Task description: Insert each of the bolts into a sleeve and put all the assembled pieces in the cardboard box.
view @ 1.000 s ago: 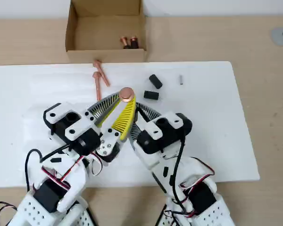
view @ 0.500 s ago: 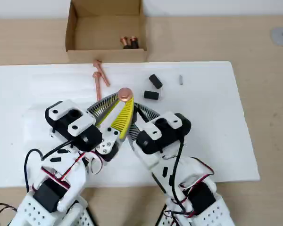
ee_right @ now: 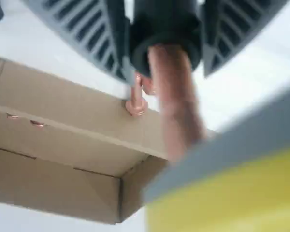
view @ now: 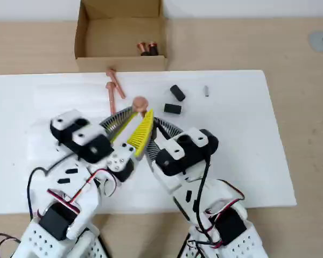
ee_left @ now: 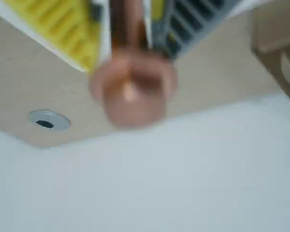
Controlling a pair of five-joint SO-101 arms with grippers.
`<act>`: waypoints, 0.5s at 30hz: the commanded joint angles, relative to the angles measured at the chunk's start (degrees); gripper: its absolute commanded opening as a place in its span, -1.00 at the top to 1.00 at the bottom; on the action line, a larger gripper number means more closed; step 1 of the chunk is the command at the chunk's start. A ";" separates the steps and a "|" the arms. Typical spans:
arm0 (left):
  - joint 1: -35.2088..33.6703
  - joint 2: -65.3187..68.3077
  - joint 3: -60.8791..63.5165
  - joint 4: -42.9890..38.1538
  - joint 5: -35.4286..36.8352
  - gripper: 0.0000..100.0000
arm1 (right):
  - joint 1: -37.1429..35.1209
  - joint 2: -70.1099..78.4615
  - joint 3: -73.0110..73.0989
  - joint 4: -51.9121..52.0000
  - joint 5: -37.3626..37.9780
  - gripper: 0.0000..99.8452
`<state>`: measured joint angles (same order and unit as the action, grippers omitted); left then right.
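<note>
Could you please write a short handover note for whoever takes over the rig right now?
Pincers: the left pincer is shut on a bolt; the right pincer is shut on a sleeve, with the bolt's shank in its opening, above the white mat.
Done: two assembled pieces lie in the cardboard box.
To do: finish this insertion and box it; two loose bolts and two loose sleeves lie on the mat.

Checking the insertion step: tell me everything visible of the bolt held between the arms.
The bolt is copper-coloured, metal by its look, with a broad round head and smooth shaft. Held above the white mat, the left tool shut on its shaft, its end sits in the black sleeve in the right tool.
</note>
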<state>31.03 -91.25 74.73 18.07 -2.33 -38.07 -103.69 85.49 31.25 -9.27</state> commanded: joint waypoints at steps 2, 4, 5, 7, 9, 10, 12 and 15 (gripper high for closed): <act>-2.20 -0.04 -1.14 1.41 3.43 0.74 | -0.75 -7.08 -0.22 -1.49 -0.26 0.98; -2.02 -0.04 -2.46 4.84 3.60 0.73 | -0.75 -7.08 -0.13 -1.49 -0.26 0.98; -2.02 -0.04 -3.43 6.68 3.96 0.73 | -0.75 -7.08 -0.13 -1.49 -0.26 0.98; -2.11 -0.04 -5.36 9.49 5.71 0.73 | -0.48 -6.99 -0.13 -1.49 -0.26 0.98; -2.20 -0.04 -7.21 11.69 6.33 0.73 | 0.13 -6.90 -0.13 -1.49 -0.26 0.98; -2.20 -0.04 -8.00 12.66 6.33 0.73 | 0.40 -6.81 -0.13 -1.49 -0.26 0.98; -2.20 -0.04 -9.41 14.24 6.33 0.73 | 0.84 -6.73 -0.13 -1.49 -0.26 0.98; -2.11 -0.04 -13.27 17.49 6.51 0.73 | 0.84 -6.73 -0.13 -1.49 -0.26 0.98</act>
<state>29.80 -91.25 67.60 33.19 3.65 -38.07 -103.69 85.49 31.25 -9.27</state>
